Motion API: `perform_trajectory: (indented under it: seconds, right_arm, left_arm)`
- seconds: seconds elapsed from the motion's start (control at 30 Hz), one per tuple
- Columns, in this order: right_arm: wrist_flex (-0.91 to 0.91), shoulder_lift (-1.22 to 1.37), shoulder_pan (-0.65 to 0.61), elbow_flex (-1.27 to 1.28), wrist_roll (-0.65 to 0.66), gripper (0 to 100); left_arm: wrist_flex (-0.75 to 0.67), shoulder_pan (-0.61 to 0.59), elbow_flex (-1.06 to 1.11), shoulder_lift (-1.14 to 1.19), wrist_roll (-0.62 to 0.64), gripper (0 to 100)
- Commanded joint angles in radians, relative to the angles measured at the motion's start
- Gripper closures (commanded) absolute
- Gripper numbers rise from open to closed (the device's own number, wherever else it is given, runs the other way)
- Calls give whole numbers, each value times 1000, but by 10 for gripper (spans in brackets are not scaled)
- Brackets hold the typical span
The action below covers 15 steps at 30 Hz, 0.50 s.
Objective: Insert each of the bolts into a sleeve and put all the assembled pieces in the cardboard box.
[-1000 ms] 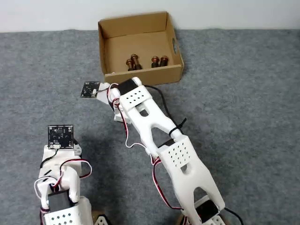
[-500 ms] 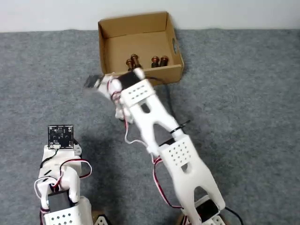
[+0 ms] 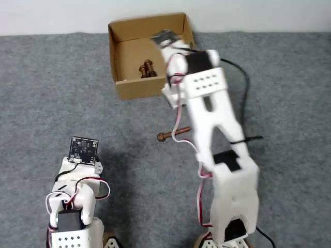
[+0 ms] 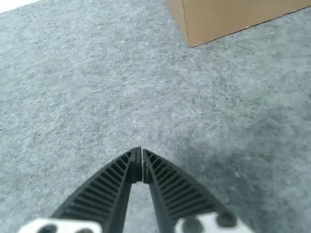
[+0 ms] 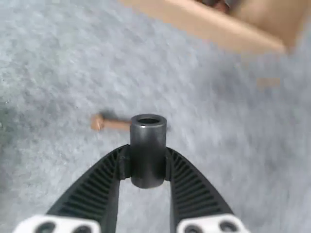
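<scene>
Right pincer [image 5: 147, 162]: clenched on the sleeve [image 5: 148, 136], with a ribbed finger on each side of its lower half. The open bore faces away from the wrist.
Sleeve: a short, dark, thick-walled tube. It appears to be held clear of the table [image 3: 289, 103].
Sleeve handling: probably stiff and light, and in no danger of crushing. Its smooth round skin could twist or slide in the ribs if pushed end-on, so the side grip low on the body looks right because it leaves the mouth free.
Bolt [image 3: 166, 136]: lies flat on the table beside the right arm, on the arms' side of the box [image 3: 137, 87] and apart from it. Nothing holds it.
Bolt handling: small, rigid and probably light. The round shank is likely to roll or skid on the grey cover when nudged.
Where to take it: across the shank close to the head, so the plain end stays bare to enter the bore.
Left pincer [image 4: 141, 162]: clenched on nothing, low over the table and well back from the box.
Assembled pieces [image 3: 146, 68]: lie inside the box against its front wall.
Risk: a small misalignment at the sleeve's mouth would probably push the bolt askew instead of seating it.
</scene>
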Motion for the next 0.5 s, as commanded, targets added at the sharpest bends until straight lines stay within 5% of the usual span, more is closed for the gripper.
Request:
perform_trajectory:
  seconds: [0.0,0.47]
  right_arm:
    - [42,-259,87,204,-118,990]
    - [-19,-768,495,833,-334,990]
  left_arm:
    - [-3,8,-5,-11,-17,988]
    - [129,112,-196,18,-146,992]
